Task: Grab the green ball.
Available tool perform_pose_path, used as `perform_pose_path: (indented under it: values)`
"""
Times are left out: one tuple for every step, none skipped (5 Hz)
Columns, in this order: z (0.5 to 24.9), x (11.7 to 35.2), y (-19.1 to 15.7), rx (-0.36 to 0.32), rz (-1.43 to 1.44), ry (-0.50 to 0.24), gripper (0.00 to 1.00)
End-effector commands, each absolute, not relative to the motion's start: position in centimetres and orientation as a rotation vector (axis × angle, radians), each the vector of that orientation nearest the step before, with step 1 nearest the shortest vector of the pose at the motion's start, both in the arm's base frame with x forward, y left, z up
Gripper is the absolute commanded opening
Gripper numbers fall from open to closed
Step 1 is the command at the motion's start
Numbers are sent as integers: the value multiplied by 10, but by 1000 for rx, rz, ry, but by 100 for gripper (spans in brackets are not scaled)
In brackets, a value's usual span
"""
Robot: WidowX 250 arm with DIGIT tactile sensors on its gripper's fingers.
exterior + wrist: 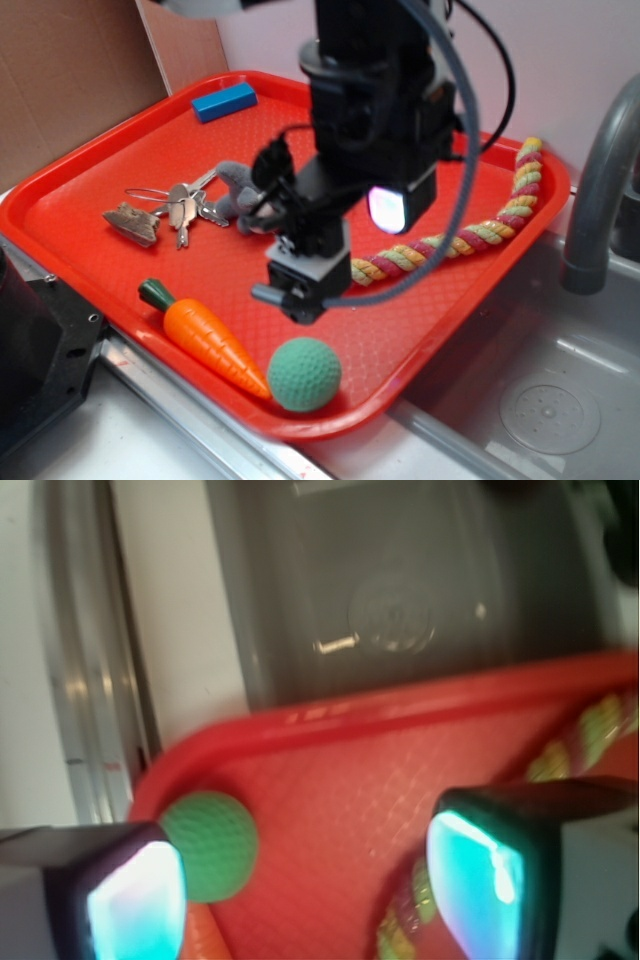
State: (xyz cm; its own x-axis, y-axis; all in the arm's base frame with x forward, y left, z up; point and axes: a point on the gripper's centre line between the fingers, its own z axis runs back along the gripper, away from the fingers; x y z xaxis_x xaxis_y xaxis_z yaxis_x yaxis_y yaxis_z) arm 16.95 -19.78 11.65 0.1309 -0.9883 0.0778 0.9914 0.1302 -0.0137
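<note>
Gripper (300,300) hangs above the middle of the red tray (80,215), its black body pointing down and its jaws spread wide with nothing between them; in the wrist view the 2 fingertips (135,900) sit far apart at the lower left and lower right, each with a glowing cyan pad, and tray surface, the ball, the carrot's tip and part of the rope show through the gap. The green ball (304,374) rests on the tray in its front corner, near the rim, below and slightly left of the gripper and not touched by it. In the wrist view the ball (212,842) shows just beside the left-hand fingertip, close to the curved corner of the tray (400,705). An orange carrot (212,345) with a dark green top lies on the tray just left of the ball, its pointed end touching or almost touching it. A twisted multicoloured rope (480,232) runs along the right side of the tray. Keys (185,208) on a ring lie at the left centre, with a grey object (238,195) beside them partly hidden by the arm. 1 blue block (224,101) sits near the far edge. A metal sink (560,400) lies to the right of the tray
</note>
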Motion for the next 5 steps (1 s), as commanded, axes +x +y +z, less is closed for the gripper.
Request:
perform_pose_path:
  values:
    - [135,161,-204,-73,-1436,-128,100]
    - [135,161,-204,-73,-1436,-128,100]
    - [124,130,-189,-25,-1486,-197,100]
    - [114,109,-183,-32,-1508,-215,100]
    - [101,103,-184,-44,-1505,-170,100]
